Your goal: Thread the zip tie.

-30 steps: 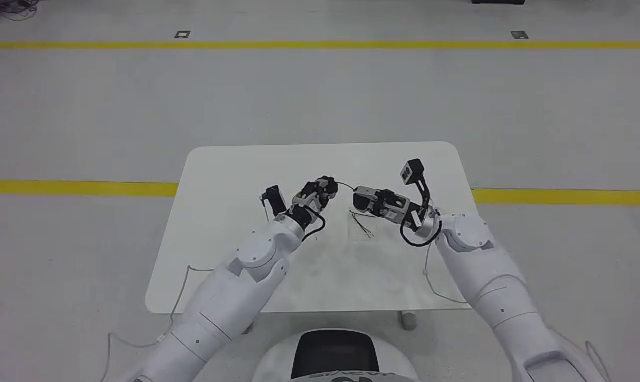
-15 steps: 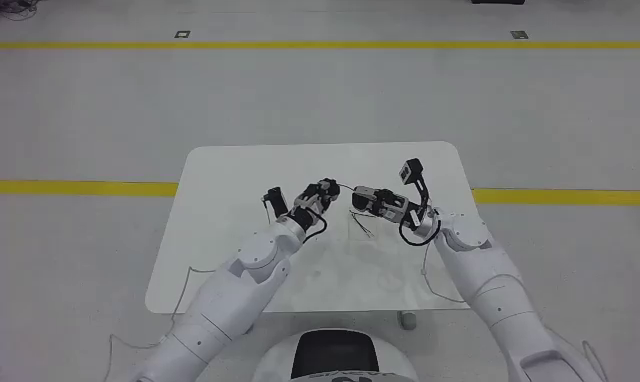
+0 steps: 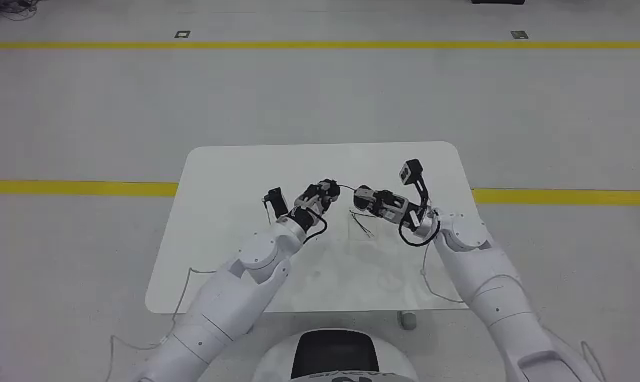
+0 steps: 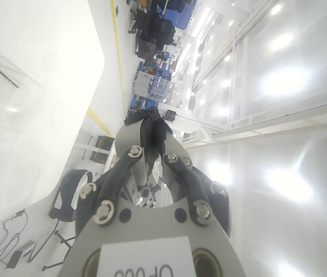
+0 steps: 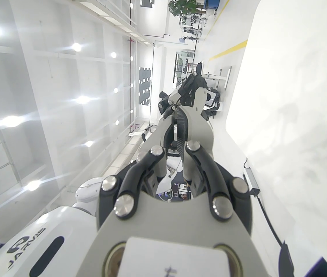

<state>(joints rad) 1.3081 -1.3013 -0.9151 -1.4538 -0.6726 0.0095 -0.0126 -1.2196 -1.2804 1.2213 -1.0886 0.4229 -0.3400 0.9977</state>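
A thin black zip tie (image 3: 345,187) arcs between my two grippers above the middle of the white table (image 3: 230,262). My left gripper (image 3: 327,190) is shut on one end of it; in the left wrist view the black end (image 4: 140,116) sticks out past the closed fingertips. My right gripper (image 3: 363,195) faces it from a short distance and is shut on the other end (image 5: 193,83). In the right wrist view the left gripper's fingers (image 5: 170,99) lie just beyond that end. How the two ends meet is too small to tell.
Several loose black zip ties (image 3: 360,223) lie on the table just below the grippers, inside a clear plastic bag (image 4: 10,87). A cable and small box (image 5: 251,180) hang off the table's edge. The table's left half and far side are bare.
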